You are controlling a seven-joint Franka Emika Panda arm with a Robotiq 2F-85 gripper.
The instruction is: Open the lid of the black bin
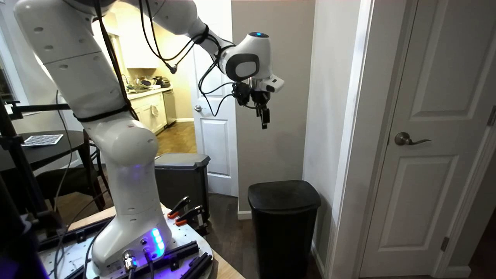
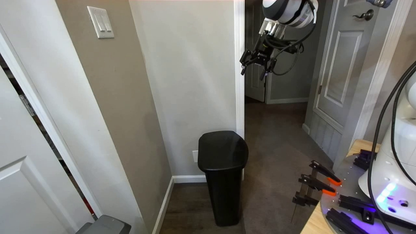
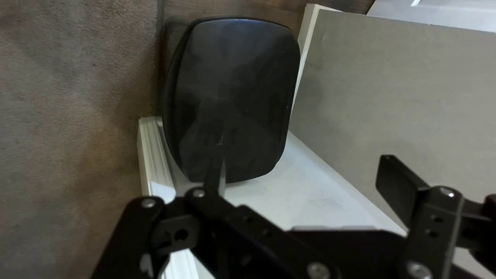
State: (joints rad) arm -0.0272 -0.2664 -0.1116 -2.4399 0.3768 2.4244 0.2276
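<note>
The black bin point(image 1: 285, 242) stands upright at the edge of a dark wood floor point(image 2: 186, 202), with brown carpet point(image 2: 279, 162) just beside it. Its lid point(image 3: 236, 97) lies flat and closed across the top of the bin in all three views, slightly shiny, its corners rounded. The gripper point(image 2: 253, 74) hangs higher than the bin and well apart from its lid, pointing down, its two jaws spread wide; the wrist view shows them plainly. In an exterior view a pale wall point(image 2: 195, 81) rises behind the bin, and whether the two touch I cannot tell. To the left of the bin there, and well above it, a light switch point(image 2: 101, 22) sits on a tan wall point(image 2: 130, 113). A grey-topped bin point(image 1: 182, 182) shows to the left of the black bin in both exterior views. The robot arm point(image 1: 135, 182) stands well apart from the black bin, with two orange-tipped clamps point(image 2: 315, 183) between them
</note>
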